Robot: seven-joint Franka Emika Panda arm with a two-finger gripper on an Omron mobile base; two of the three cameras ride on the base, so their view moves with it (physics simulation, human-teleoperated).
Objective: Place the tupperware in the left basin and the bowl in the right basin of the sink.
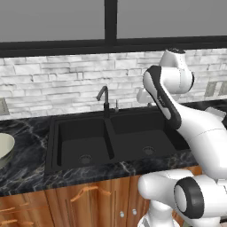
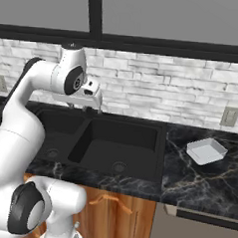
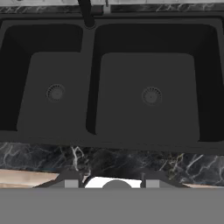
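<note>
Fingers [image 3: 112, 181] stand apart with nothing between them, high over the front edge of the sink [image 3: 89, 39], looking straight down into it. Below runs a black marble counter [image 2: 197, 183] veined with white, on wooden cabinets [image 1: 88, 201] with curved handles. Behind it is a wall of pale grey brick [image 2: 167, 89], then a dark-framed window [image 1: 111, 22] above. A slim black faucet [image 1: 104, 99] rises at the back of the central divider.

Both basins hold nothing but their round drains: the left basin [image 3: 52, 96] and the right basin [image 3: 148, 94] sit side by side, each a matte-black rectangle.

On the counter well to the right of the sink lies the tupperware [image 2: 207, 151], right way up, its open side facing the ceiling. It sits skewed, one corner toward the counter's front, its long axis running diagonally from near left to far right. Far off on the other side, left of the sink, the bowl [image 1: 5, 148] stands upright at the picture's edge, only partly seen.
</note>
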